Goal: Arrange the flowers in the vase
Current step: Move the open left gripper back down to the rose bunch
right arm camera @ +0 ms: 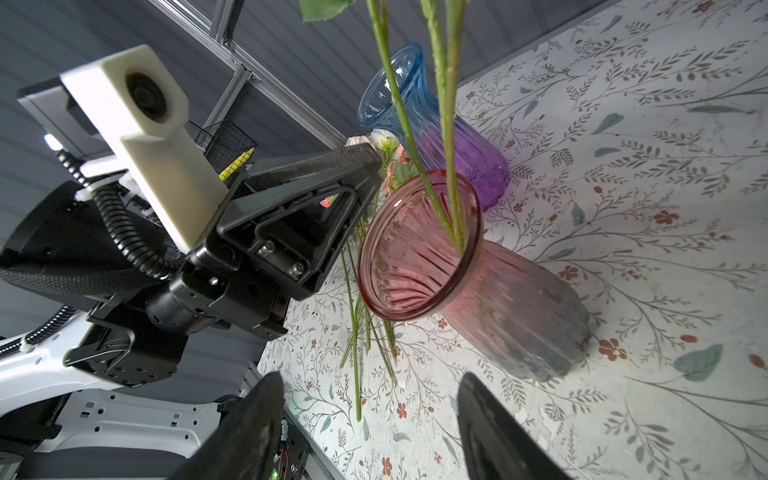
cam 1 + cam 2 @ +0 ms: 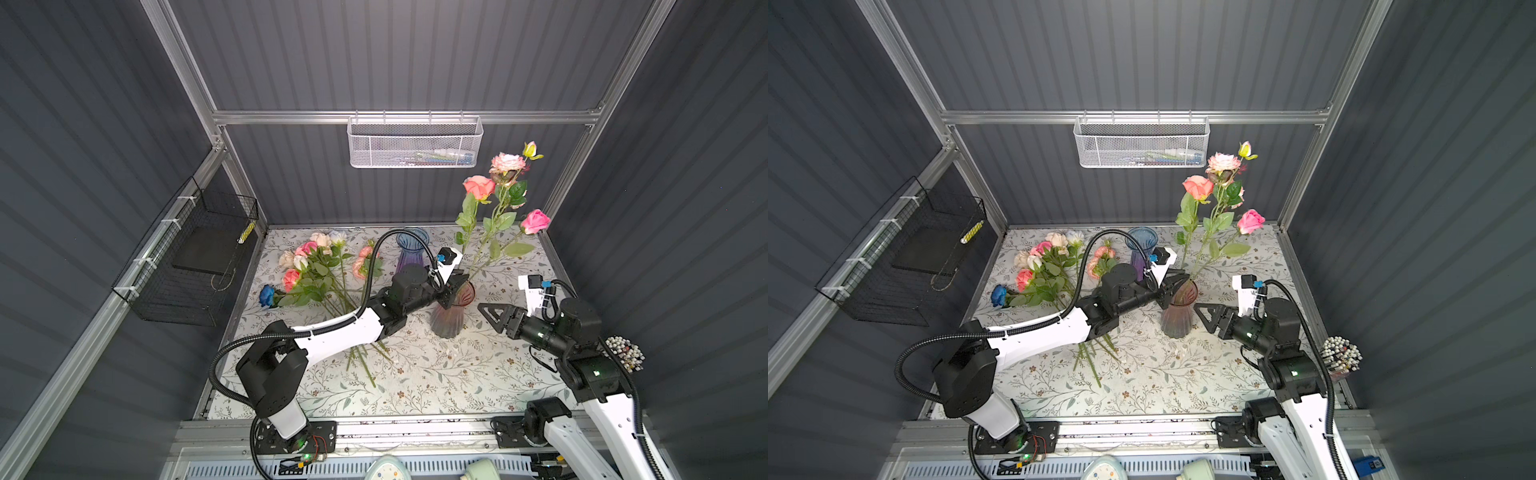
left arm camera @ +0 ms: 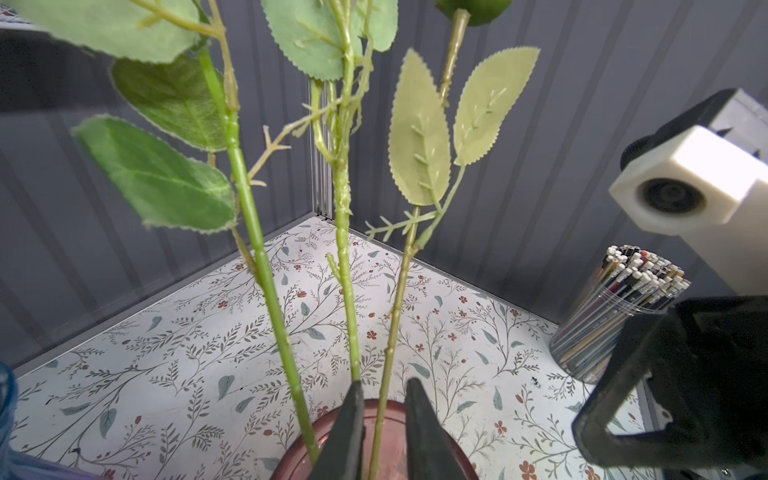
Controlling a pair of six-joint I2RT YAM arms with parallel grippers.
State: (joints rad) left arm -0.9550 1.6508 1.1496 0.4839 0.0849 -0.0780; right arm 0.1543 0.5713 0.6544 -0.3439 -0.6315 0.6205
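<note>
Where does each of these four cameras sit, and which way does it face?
Both top views: high over the front edge, looking down at the table, both arms, the pink vase and the loose flowers.
Left wrist: on the left arm, facing the far corner past the stems; the left gripper's finger ends show.
Right wrist: on the right arm, facing the pink vase; the right gripper's finger ends show.
Shared: both wrist views show the vase rim and stems.
</note>
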